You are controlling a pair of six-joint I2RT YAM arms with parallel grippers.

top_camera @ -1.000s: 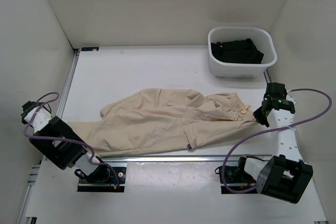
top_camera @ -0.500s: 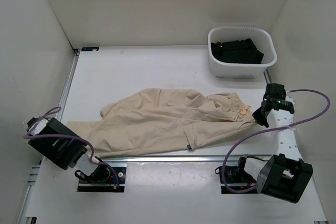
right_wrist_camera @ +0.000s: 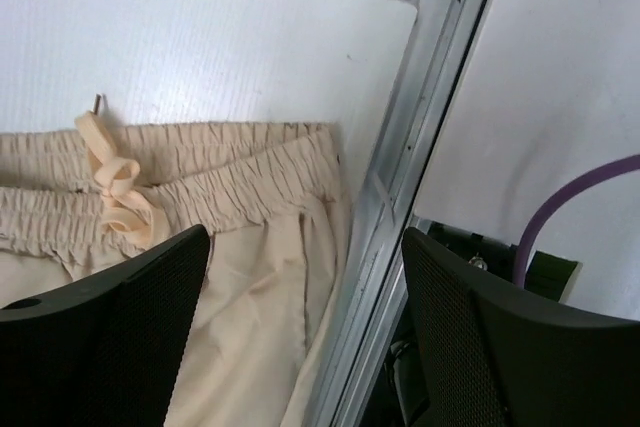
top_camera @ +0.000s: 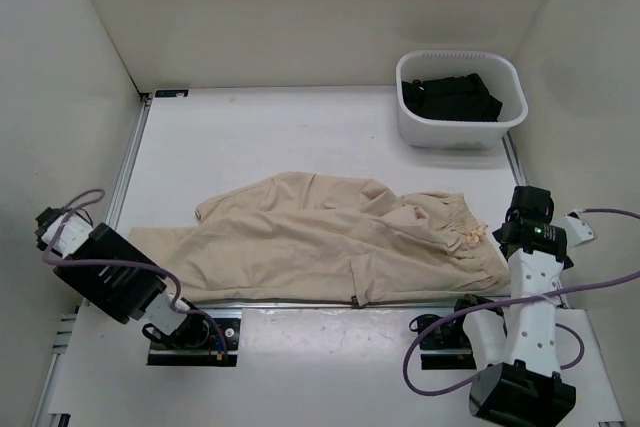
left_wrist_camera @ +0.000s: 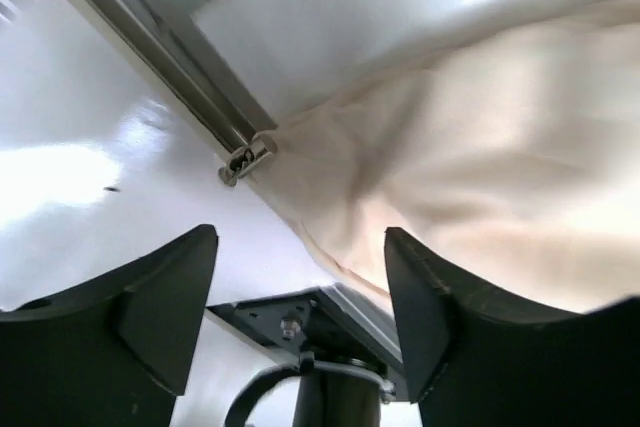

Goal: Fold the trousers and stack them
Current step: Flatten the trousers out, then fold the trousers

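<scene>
On the near side of the white tub (top_camera: 415,127) and stretching away to its left, the trousers (top_camera: 330,237) lie spread lengthwise on the worktop (top_camera: 260,137). The waistband is the end nearest the tub, and the legs run off away from it. Laid out long and fairly flat like this, they look ready for a first fold, with no fold made yet.

The right tool (right_wrist_camera: 300,327) hangs over the waistband corner, nearer than the tub. Its jaws are wide apart and hold nothing. The left tool (left_wrist_camera: 300,287), at the end of the trousers farthest from the tub, is likewise spread wide and empty. One tool at each end suggests both ends are to be picked up together.

Only the overhead view shows the whole garment, its wrinkles and the black clothes (top_camera: 450,97) inside the tub. The right wrist view best shows the gathered elastic, the knotted drawstring (right_wrist_camera: 115,192) and the cloth lying against the metal rail (right_wrist_camera: 400,177). The left wrist view alone shows the leg's edge reaching that rail beside a small metal fitting (left_wrist_camera: 245,159).
</scene>
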